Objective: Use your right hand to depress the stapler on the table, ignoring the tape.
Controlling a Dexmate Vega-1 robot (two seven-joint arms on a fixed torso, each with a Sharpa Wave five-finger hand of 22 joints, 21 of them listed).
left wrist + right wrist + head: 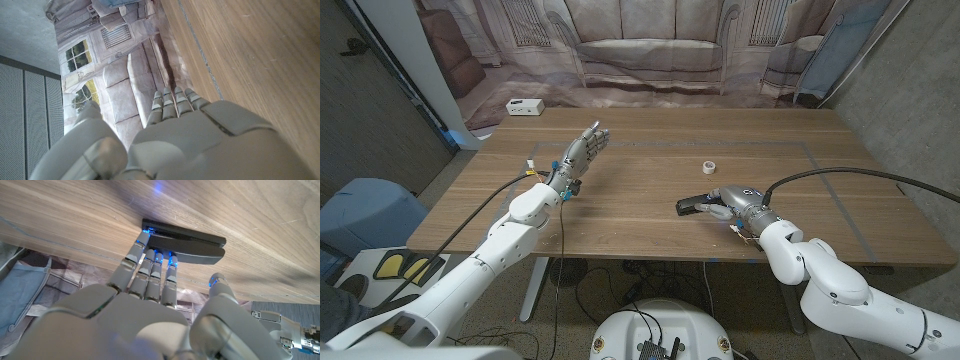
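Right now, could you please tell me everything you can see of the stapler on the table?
The stapler is black and long, with a matte look, lying flat on the wooden table near the robot's right front edge. Its top arm sits slightly raised over the base, a narrow gap between them. The right hand has its fingers resting on one end of it. Nothing else touches it.
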